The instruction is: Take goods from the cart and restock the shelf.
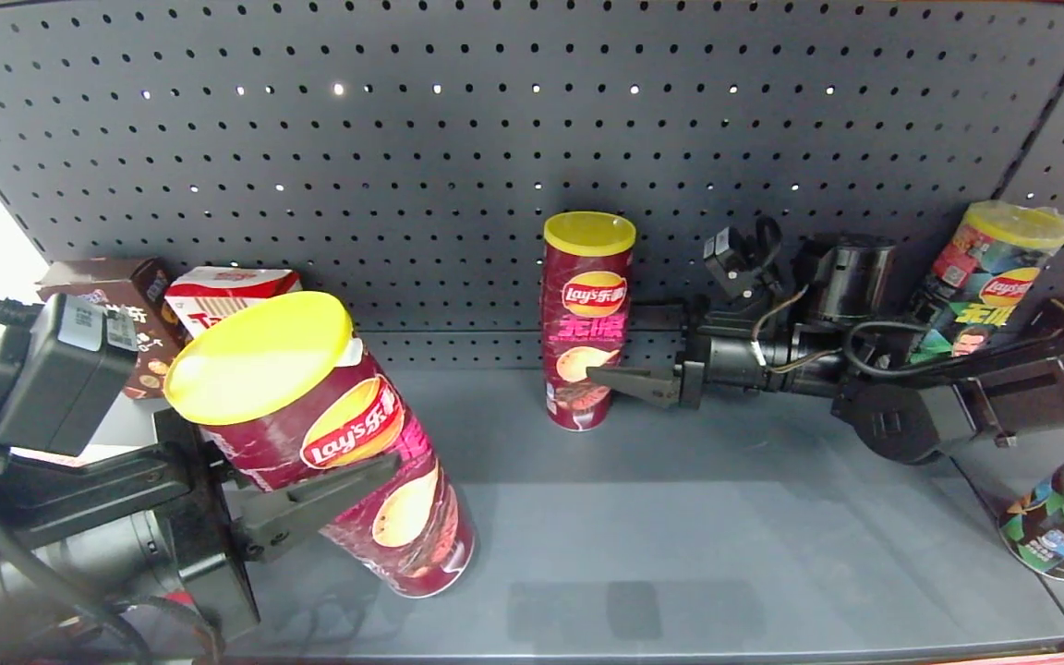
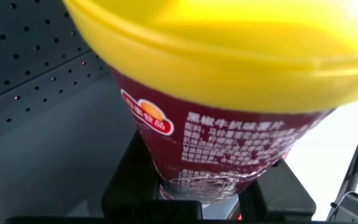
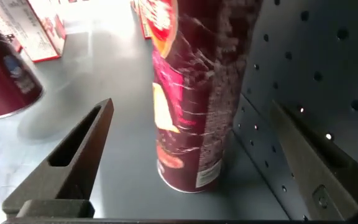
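Can (image 1: 338, 420) tilted in left gripper (image 1: 375, 466), right gripper (image 1: 590, 365) straddling upright can (image 1: 587, 296)

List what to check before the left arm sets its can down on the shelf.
1. Left end effector shut on held can: ok.
2. Held can upright: not ok, it is tilted.
3. Held can's base resting on shelf: cannot tell.
4. Right end effector open, fingers apart from standing can: ok.
5. Standing can upright by the back wall: ok.
6. Bare shelf between the two cans: ok.
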